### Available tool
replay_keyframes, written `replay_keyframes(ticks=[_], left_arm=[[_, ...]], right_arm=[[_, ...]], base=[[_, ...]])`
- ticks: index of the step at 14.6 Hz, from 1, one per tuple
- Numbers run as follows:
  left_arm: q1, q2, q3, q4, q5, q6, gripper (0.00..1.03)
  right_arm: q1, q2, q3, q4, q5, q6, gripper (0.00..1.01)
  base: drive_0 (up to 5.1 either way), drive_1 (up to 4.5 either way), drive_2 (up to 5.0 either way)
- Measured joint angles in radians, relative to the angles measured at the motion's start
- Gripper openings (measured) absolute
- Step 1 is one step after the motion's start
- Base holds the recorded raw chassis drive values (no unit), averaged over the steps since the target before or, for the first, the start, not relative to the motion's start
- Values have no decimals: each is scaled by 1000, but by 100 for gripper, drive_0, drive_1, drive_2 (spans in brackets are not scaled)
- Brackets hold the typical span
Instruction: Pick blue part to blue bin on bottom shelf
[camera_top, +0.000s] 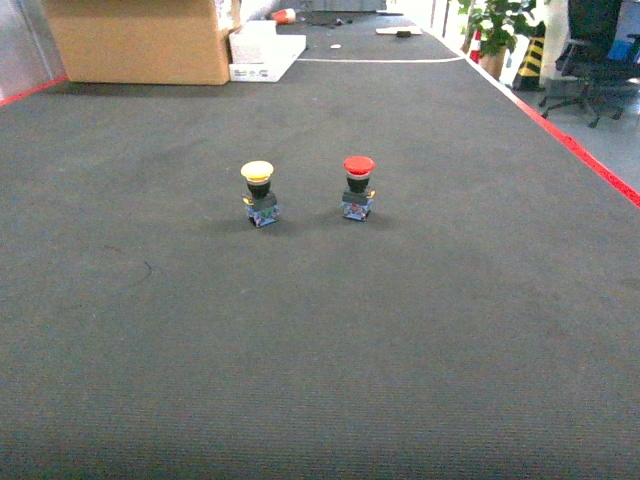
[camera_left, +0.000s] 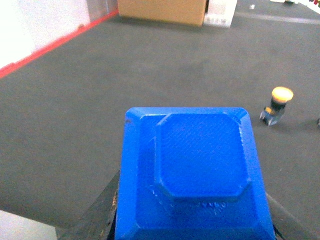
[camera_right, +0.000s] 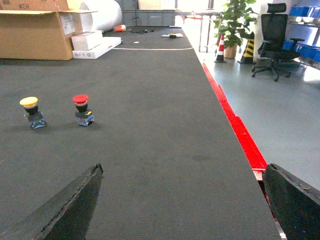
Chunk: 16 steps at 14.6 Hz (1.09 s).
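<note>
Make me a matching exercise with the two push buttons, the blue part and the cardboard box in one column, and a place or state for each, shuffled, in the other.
1. yellow-capped button
2. red-capped button
3. blue part
4. cardboard box

A. far end of the carpet
B. held in the left gripper
C. right one of the pair, head view
D. left one of the pair, head view

Pairs: 1-D, 2-C, 3-B, 4-A

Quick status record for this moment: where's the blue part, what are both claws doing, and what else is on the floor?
blue part: held in the left claw, fills the left wrist view
left claw: shut on the blue part
right claw: open, nothing between its fingers
yellow-capped push button: upright on the dark carpet
red-capped push button: upright, to the right of the yellow one, apart from it
blue bins: in view at the top right of the right wrist view
bottom shelf: partly in view
background: cardboard box at far left
</note>
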Motion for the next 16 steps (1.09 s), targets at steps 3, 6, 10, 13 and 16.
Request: replay_keyframes(ticks=[3, 6, 10, 13, 16], left_arm=[[-324, -318, 69, -319, -280, -64, 43], [-319, -328, 69, -314, -293, -79, 43], [-319, -325, 69, -313, -293, -79, 43], [-319, -328, 69, -315, -294, -80, 43], [-320, -327, 69, -314, -292, -80, 43]], right_arm=[[0, 0, 0, 0, 0, 0, 98], [0, 0, 0, 1, 0, 0, 98], [0, 0, 0, -2, 0, 0, 98], [0, 0, 0, 3, 0, 0, 98], [0, 0, 0, 0, 0, 0, 98]], base=[[0, 0, 0], [1, -137, 139], [2, -233, 237], [-113, -113, -113], [-176, -176, -176]])
